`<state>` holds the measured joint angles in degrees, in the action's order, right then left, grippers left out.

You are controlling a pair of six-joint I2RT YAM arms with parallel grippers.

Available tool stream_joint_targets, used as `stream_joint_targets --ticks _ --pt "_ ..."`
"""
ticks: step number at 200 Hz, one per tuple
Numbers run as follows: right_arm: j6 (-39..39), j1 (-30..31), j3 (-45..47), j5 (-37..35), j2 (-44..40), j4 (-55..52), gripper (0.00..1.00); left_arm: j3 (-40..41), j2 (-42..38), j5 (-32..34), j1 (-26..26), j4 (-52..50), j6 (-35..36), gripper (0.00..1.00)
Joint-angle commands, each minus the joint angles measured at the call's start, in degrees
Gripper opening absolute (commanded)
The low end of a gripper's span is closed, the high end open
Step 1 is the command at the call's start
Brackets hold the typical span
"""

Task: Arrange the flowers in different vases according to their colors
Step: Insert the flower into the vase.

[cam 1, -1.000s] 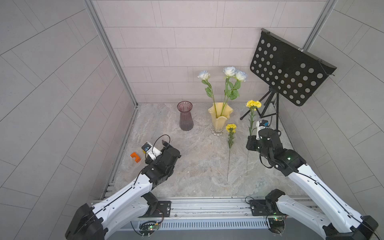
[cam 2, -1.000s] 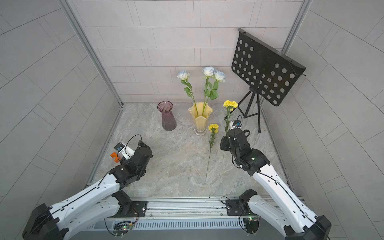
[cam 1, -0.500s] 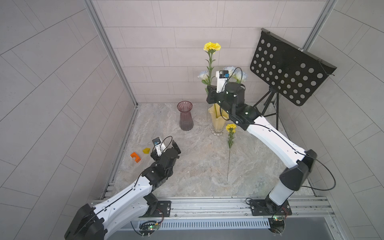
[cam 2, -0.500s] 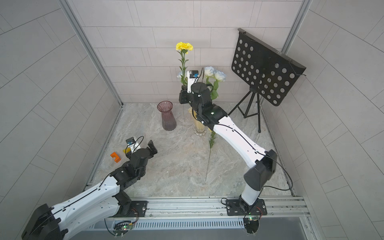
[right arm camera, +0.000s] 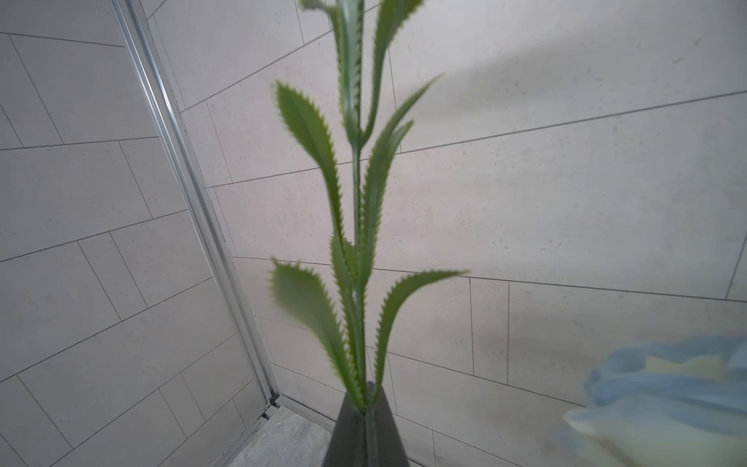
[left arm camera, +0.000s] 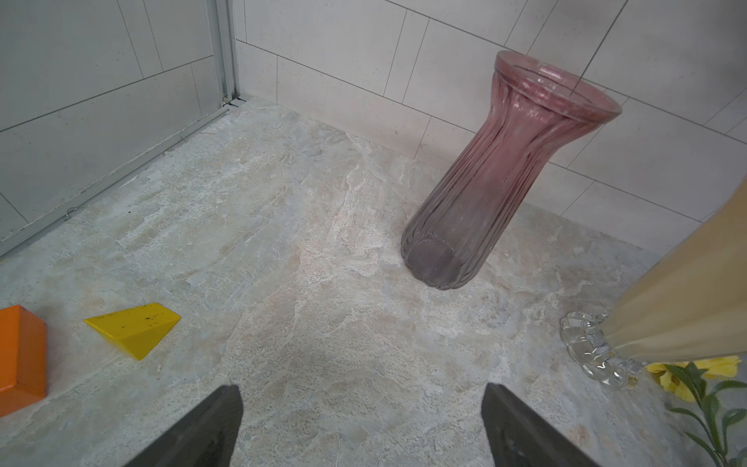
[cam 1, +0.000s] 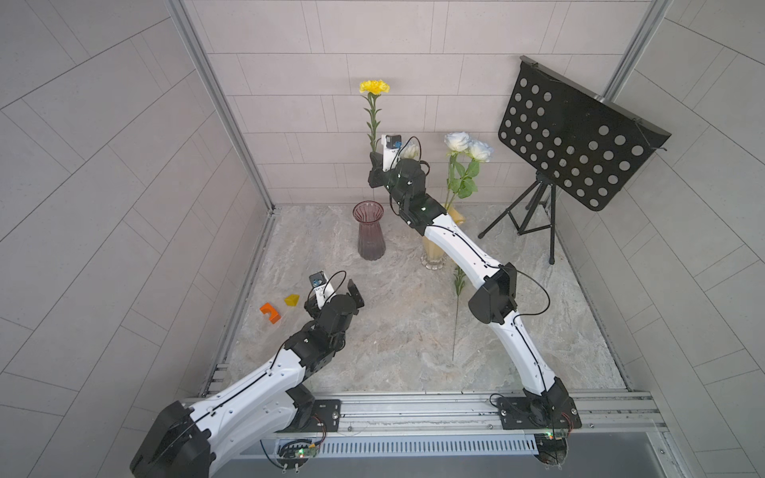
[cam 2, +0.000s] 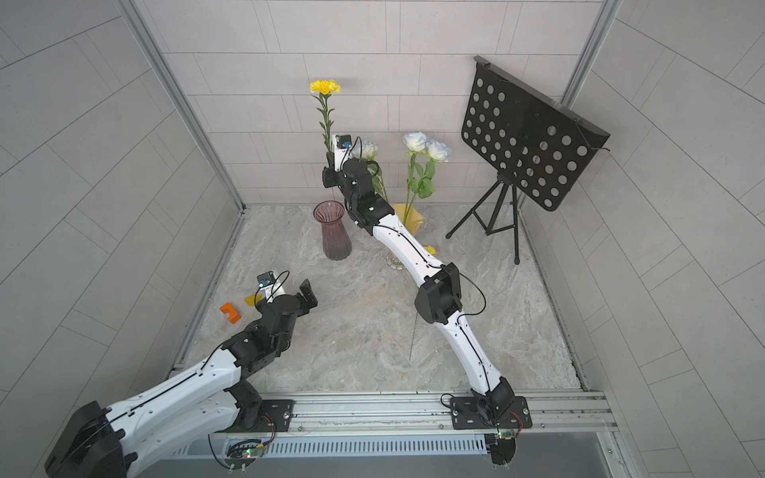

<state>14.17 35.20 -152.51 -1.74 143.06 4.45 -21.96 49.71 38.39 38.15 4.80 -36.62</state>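
My right gripper (cam 1: 374, 160) (cam 2: 329, 160) (right arm camera: 366, 404) is shut on the stem of a yellow flower (cam 1: 374, 87) (cam 2: 325, 87) (right arm camera: 355, 202). It holds the flower upright, high over the back of the floor, above and just behind the empty purple vase (cam 1: 369, 231) (cam 2: 335, 234) (left arm camera: 485, 182). The pale yellow vase (cam 1: 432, 248) (cam 2: 407, 217) (left arm camera: 687, 283), partly hidden by my right arm, holds three white roses (cam 1: 467, 145) (cam 2: 426, 145) (right arm camera: 667, 396). A second yellow flower (cam 1: 457, 306) (cam 2: 430, 249) (left arm camera: 687, 376) lies on the floor by that vase. My left gripper (cam 1: 337, 300) (cam 2: 285, 296) (left arm camera: 361, 404) is open and empty, low, facing the purple vase.
An orange block (cam 1: 270, 312) (left arm camera: 20, 356) and a yellow wedge (cam 1: 292, 300) (left arm camera: 133, 327) lie by the left wall. A black music stand (cam 1: 575, 136) (cam 2: 534, 136) on a tripod fills the back right corner. Tiled walls close in three sides.
My right arm has carried the yellow flower from the right side of the floor up and back, to above the purple vase. My left arm has moved only a little.
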Motion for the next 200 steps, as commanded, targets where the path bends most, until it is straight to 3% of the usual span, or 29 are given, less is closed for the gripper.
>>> stream_joint_targets --ticks 1,106,117,129,150,200 --pt "0.9 -0.2 -1.8 2.8 1.6 4.8 0.0 1.3 -1.5 2.0 -0.1 -0.2 -0.6 1.0" --pt "1.6 1.1 2.2 8.4 4.5 -3.9 0.0 1.2 -1.5 2.0 -0.1 0.0 -0.8 1.0" --pt "1.6 1.2 2.2 9.0 4.4 -5.2 0.09 1.2 -1.6 2.0 -0.1 0.0 -0.6 1.0" --pt "2.0 1.3 2.2 9.7 4.2 -6.5 0.35 1.3 -1.6 2.0 -0.2 0.0 -0.6 1.0" --pt "2.3 1.4 2.2 11.0 3.2 -9.0 0.57 1.2 -1.4 2.0 -0.1 0.1 -0.6 1.0" --pt "1.9 1.9 4.0 12.0 -1.2 -12.8 0.65 1.2 -1.5 2.1 -0.1 0.1 -0.5 1.0"
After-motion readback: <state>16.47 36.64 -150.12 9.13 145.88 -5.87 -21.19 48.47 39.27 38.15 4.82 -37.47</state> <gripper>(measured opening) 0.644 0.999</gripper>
